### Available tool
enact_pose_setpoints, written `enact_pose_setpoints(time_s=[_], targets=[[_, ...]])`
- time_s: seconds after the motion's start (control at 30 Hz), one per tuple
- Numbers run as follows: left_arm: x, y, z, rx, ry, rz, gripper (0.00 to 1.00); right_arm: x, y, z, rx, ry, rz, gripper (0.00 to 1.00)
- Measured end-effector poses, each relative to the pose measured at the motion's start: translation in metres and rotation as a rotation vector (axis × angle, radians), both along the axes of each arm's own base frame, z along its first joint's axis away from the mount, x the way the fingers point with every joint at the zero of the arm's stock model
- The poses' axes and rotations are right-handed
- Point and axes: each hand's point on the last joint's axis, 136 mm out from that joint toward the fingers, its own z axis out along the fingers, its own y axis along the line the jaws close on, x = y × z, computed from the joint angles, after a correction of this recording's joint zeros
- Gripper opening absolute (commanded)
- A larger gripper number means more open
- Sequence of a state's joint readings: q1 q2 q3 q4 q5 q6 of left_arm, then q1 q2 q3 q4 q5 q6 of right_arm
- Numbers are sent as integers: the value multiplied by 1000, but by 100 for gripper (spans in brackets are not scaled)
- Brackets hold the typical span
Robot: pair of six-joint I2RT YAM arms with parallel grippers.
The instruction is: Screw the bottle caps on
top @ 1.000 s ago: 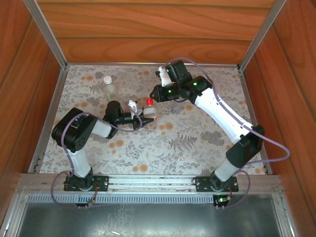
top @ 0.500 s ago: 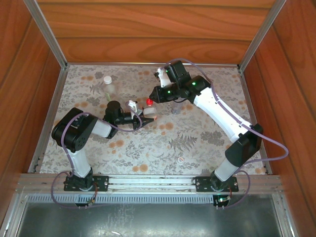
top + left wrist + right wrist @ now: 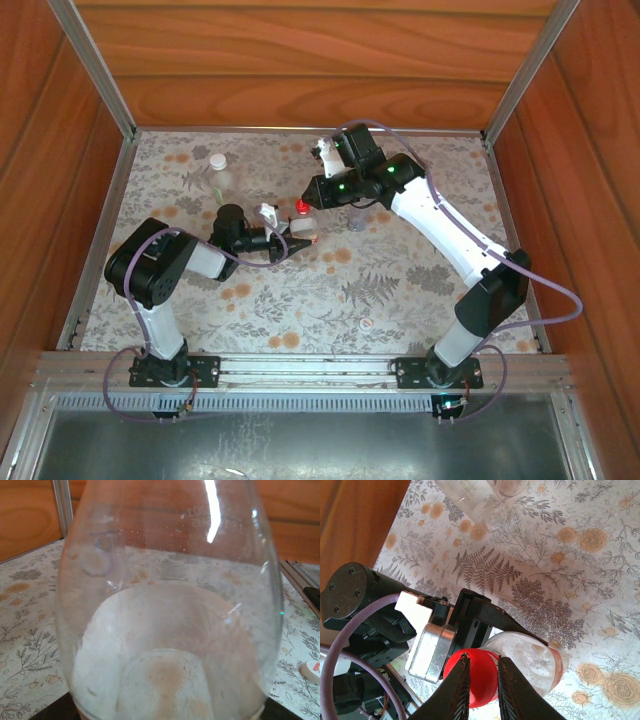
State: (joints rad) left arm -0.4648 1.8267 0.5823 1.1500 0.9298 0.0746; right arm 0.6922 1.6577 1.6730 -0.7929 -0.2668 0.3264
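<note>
The right hand [image 3: 482, 659] has its fingers parted at the red cap [image 3: 479, 681] on the clear bottle [image 3: 532, 662] that the left hand [image 3: 294, 242] is clamping.

Your red cap [image 3: 479, 680] tops a clear bottle [image 3: 532, 662] tinged orange-red along one side. The table cover [image 3: 400, 290] is pale, printed with grey ferns and orange roses. You see walls [image 3: 300, 60] of reddish-brown wood grain, a right arm [image 3: 440, 222] in white and black, and a white cap [image 3: 217, 160] on the far bottle [image 3: 222, 182].

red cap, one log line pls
left gripper: shut on bottle | right gripper: part open at red cap | cap at bottle mouth
</note>
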Motion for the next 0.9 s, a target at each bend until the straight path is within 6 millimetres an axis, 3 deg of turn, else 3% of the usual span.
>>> enact_pose_setpoints(time_s=[0.5,0.8,0.9], targets=[[0,0,0,-2,11,2,48,-5,-5,0,5,-9,-1,16],[1,0,0,-4,24,8,48,-10,-10,-5,-6,9,-7,17],[1,0,0,-4,24,8,48,-10,-10,-5,-5,10,-8,21]])
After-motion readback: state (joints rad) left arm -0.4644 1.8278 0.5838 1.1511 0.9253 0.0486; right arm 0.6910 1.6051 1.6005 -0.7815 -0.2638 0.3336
